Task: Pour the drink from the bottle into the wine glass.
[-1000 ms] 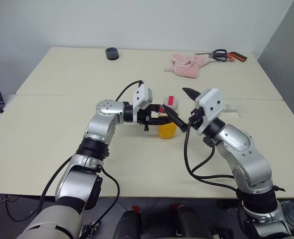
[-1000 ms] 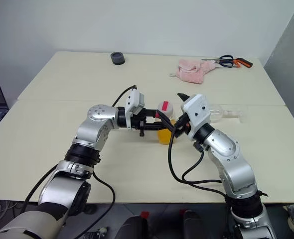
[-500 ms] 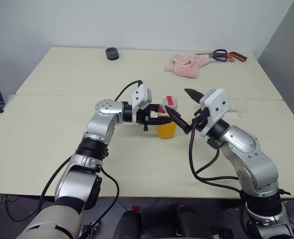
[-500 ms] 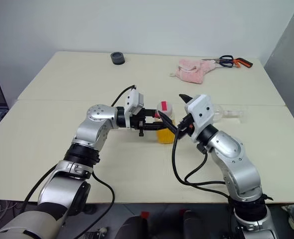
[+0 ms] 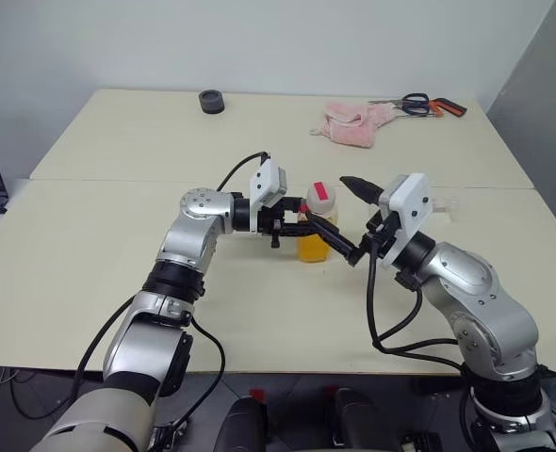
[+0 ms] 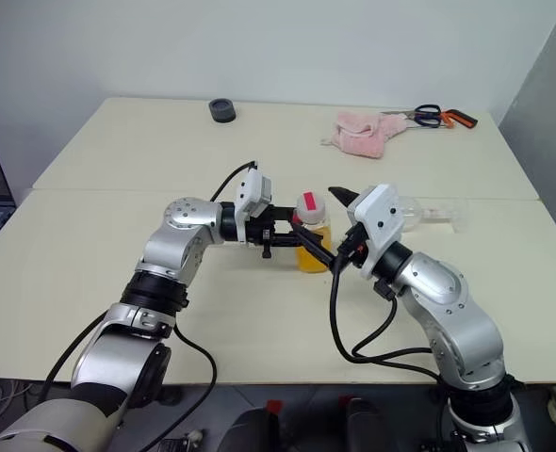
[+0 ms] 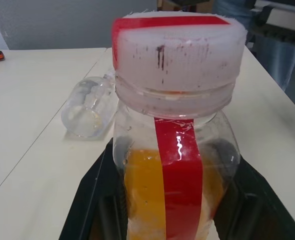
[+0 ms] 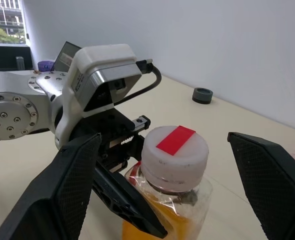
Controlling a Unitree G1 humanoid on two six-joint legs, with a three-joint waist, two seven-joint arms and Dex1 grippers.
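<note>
mid-table: left gripper (image 5: 302, 224) clamps bottle (image 5: 316, 224); right gripper (image 5: 351, 218) wide beside it.

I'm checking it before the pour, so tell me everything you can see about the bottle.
The bottle is small, clear plastic, with a wide neck, a whitish cap still on and a red strip running over the cap and down its side. Orange drink fills the lower part. It stands upright over the table, gripped at its body by the left gripper. The right gripper is open around the cap.
</note>
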